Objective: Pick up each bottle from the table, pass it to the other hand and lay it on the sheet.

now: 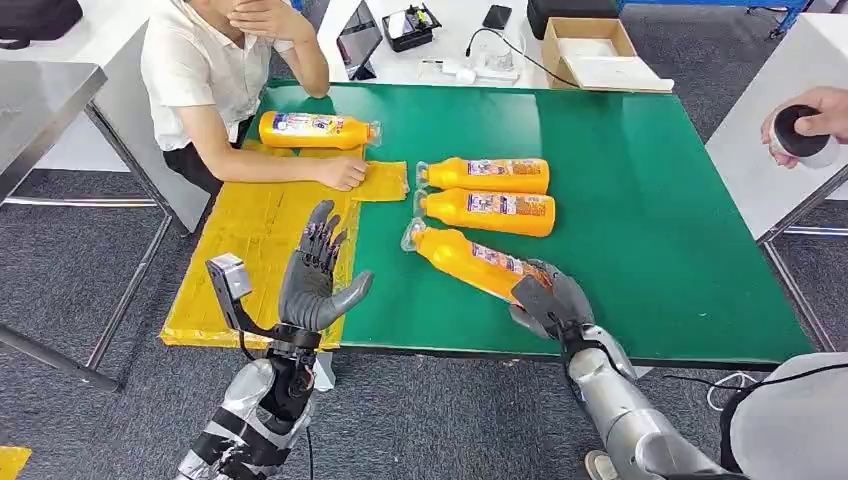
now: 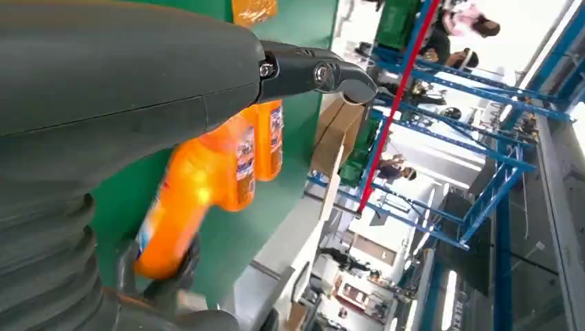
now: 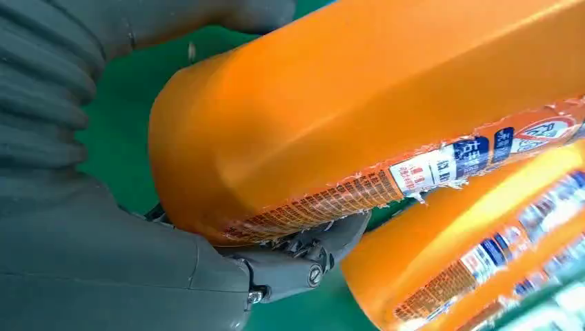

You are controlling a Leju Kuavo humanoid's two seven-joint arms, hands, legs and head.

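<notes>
Bottle point(image 1: 478, 262) nearest the robot is held slanted just above the green table point(image 1: 650, 230), cap twd the yellow sheet point(image 1: 255, 250), w/ right hand point(image 1: 548, 300) wrapped round its base end, fingers clamped on it. Left hand point(image 1: 318, 275) waits upright over the sheet's edge, fingers spread, holding nothing. Looks rigid, smooth plastic, prob. full and hefty w/ a slick label, so a grip mid-body near the balance pt seems safer than the base.
</notes>
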